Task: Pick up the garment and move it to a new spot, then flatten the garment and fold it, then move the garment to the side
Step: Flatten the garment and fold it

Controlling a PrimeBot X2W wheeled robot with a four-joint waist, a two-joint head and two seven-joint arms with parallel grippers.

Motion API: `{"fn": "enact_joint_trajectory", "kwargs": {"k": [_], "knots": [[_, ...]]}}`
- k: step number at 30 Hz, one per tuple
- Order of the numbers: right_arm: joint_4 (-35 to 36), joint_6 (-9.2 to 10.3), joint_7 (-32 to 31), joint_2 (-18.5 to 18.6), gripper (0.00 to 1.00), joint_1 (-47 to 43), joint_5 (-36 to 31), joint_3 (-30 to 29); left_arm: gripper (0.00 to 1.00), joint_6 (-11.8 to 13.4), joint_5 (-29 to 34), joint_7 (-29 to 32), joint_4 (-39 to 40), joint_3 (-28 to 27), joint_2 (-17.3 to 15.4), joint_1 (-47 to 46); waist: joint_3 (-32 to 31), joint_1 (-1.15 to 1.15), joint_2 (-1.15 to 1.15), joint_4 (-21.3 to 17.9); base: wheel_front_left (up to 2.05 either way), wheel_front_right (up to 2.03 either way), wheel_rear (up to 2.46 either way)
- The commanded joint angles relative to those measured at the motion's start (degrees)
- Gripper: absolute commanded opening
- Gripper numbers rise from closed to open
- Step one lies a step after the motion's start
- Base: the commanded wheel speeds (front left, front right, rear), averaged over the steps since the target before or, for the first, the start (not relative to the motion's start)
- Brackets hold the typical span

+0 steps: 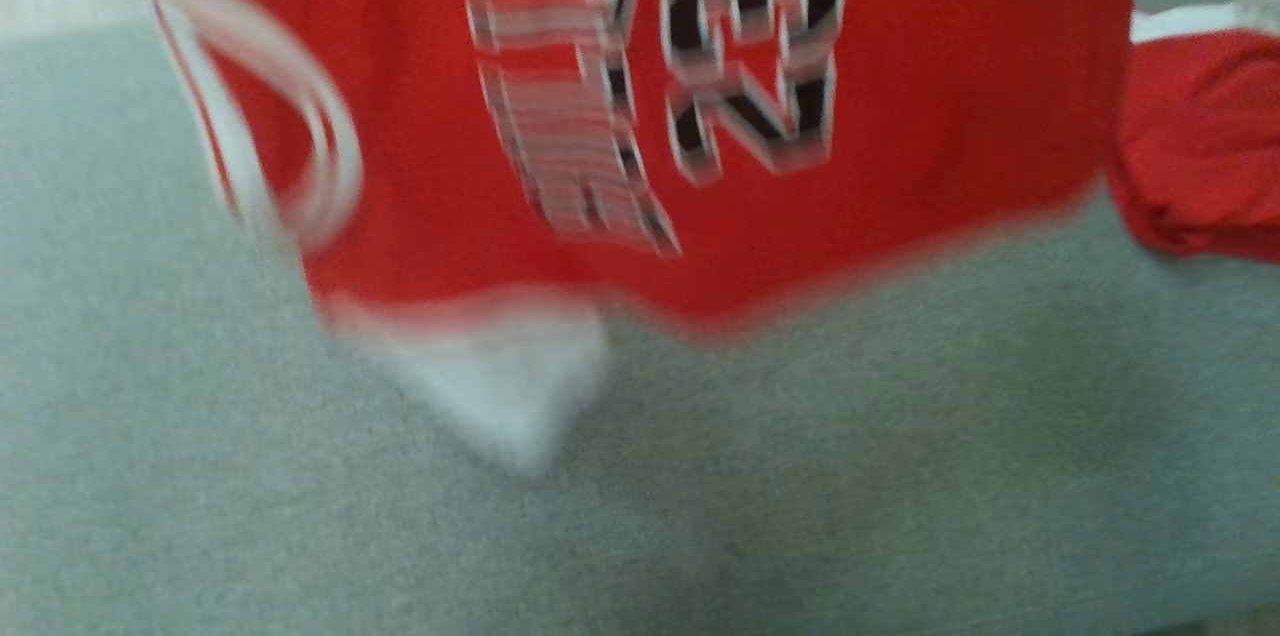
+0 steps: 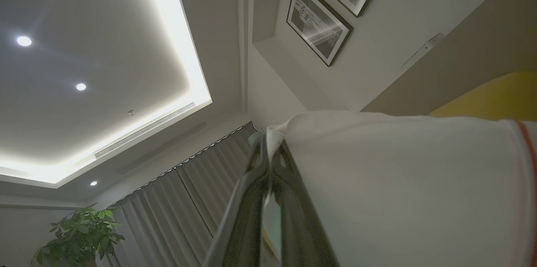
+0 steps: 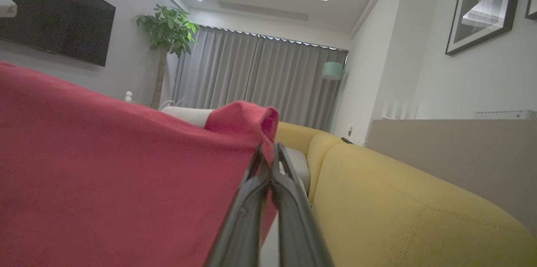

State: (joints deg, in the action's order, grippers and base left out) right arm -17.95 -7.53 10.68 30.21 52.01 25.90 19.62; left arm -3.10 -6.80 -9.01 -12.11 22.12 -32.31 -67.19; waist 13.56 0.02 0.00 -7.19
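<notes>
- Left gripper (image 2: 269, 143): jaws drawn narrow, clamped on a white hem of the garment (image 2: 398, 183). A small fold of cloth pokes up past the tips. The white cloth spreads off to the right of the jaws in the left wrist view, with a thin red stripe at its far edge.
- Right gripper (image 3: 268, 151): jaws pressed nearly together, pinching a red corner of the garment (image 3: 105, 166). The corner bunches just above the tips, and the rest of the red cloth stretches away to the left of the jaws in the right wrist view.
- Garment (image 1: 900, 116), head view: a red jersey with white trim, hanging spread out and blurred. It carries black-and-white numerals and striped lettering. A white point of cloth hangs lowest. A bunched red part sits at the right edge; I cannot tell how it joins the rest.
- Grey fabric surface (image 1: 800, 486): lies under the hanging jersey. I cannot tell whether the lower hem touches it.
- Yellow sofa (image 3: 398, 204): just right of and beyond the right jaws.
- Grey curtains (image 3: 260, 78): well beyond the right jaws' tips, with a potted plant (image 3: 165, 27) to their left.
- Dark wall screen (image 3: 54, 19): above the red cloth, left of the right jaws.
- Framed pictures (image 2: 319, 27): on the wall above the left jaws.
- Lit ceiling recess (image 2: 105, 69): up and left of the left jaws.
</notes>
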Motion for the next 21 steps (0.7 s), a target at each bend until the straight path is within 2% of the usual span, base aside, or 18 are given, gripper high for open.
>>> {"fn": "enact_joint_trajectory", "kwargs": {"k": [1, 6, 9, 14, 21], "knots": [[0.01, 0.04, 0.87, 0.50, 0.00, 3.09, 0.09, 0.30, 0.00, 0.12, 0.81, -0.85, 0.23, -2.08, -1.92, -5.18, 5.64, -0.02, 0.00, 1.34, 0.00, 0.00, 0.00], [-7.13, 0.04, 3.81, 0.94, 0.00, 15.05, -3.20, -0.89, 0.00, -0.19, 2.05, -4.40, -4.76, -1.45, 0.84, -15.68, 9.51, -0.02, 0.00, 3.12, 0.00, 0.00, 0.00], [-9.44, 0.04, 4.21, 1.34, 0.00, 17.68, -5.06, -0.49, 0.00, -1.04, 0.75, -5.41, -5.41, -1.30, 1.70, -16.24, 10.82, -0.02, 0.00, 4.35, 0.00, 0.00, 0.00], [-10.79, 0.04, 4.29, 1.49, 0.00, 14.33, -4.03, 1.56, 0.00, -1.79, -1.81, -5.88, -3.04, -1.08, 0.63, -7.42, 13.72, -0.02, 0.00, 5.93, 0.00, 0.00, 0.00], [-14.63, 0.04, 4.30, 1.38, 0.00, 3.82, -0.45, 5.34, 0.00, 0.18, -3.87, -5.97, 6.55, -1.97, -0.22, 14.08, 14.52, -0.02, 0.00, 7.36, 0.00, 0.00, 0.00]]}}
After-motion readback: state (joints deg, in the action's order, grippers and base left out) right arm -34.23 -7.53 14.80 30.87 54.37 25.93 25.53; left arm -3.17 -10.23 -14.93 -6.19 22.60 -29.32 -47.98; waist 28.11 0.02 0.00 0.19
